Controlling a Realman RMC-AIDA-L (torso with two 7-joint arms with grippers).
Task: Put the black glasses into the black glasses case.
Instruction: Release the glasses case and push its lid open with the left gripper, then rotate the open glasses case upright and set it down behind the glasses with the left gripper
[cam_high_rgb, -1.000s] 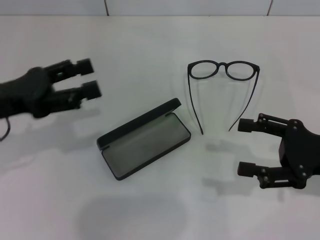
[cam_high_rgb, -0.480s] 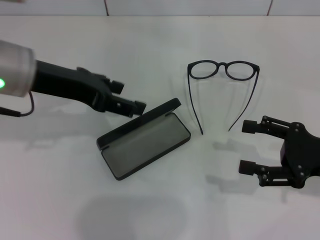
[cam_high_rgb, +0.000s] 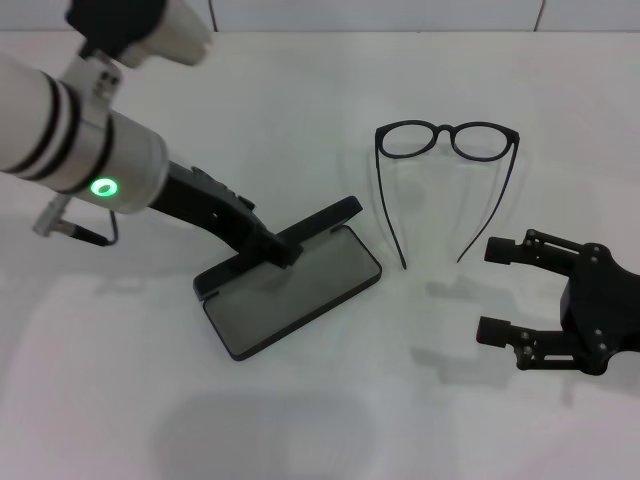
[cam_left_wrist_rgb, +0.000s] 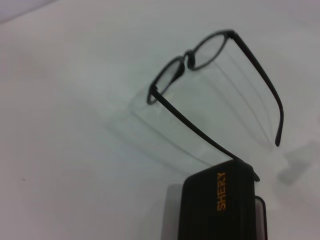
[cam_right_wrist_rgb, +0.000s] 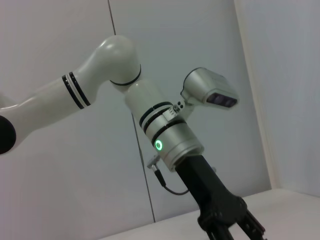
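While the right gripper (cam_high_rgb: 497, 292) idles on the right, jaws wide and empty, the black glasses case (cam_high_rgb: 290, 276) lies open mid-table. The left gripper (cam_high_rgb: 275, 245) sits at its raised lid; its jaws are open. The black glasses (cam_high_rgb: 446, 140) lie unfolded beyond, one temple tip close to the case. Steady the lid lightly; don't slide the case.

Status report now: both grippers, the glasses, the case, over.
Left gripper down at the black glasses case lid edge. Right gripper open, empty, beside the temple tips. Black glasses unfolded on table, outside the open case. Nothing in the way.
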